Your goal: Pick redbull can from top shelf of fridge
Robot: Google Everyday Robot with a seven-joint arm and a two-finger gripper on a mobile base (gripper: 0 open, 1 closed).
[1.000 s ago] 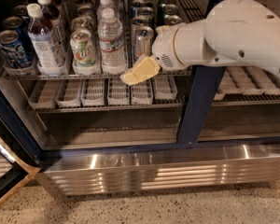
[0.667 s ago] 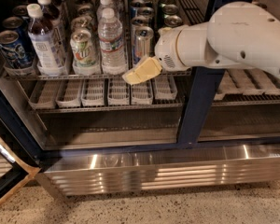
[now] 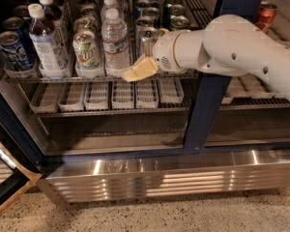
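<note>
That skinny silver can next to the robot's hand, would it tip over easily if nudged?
Probably yes: the redbull can is tall and narrow, so a nudge from the gripper just in front of it could tip it. Its smooth metal side likely slips.

**Speckled floor, bright steel, one door swung out**

The ribbed steel base panel (image 3: 183,175) of the fridge (image 3: 203,105) carries long white bands of reflected light. Just below the panel lies the floor (image 3: 193,216), beige and flecked with dark specks. At the panel's left end, a door (image 3: 7,178) with a tan edge angles outward. Directly above the panel the interior is dim and shadowed, and higher still sit short white ribbed trays (image 3: 111,94). The gripper (image 3: 141,69) hangs well above the panel, just over those trays.
</note>
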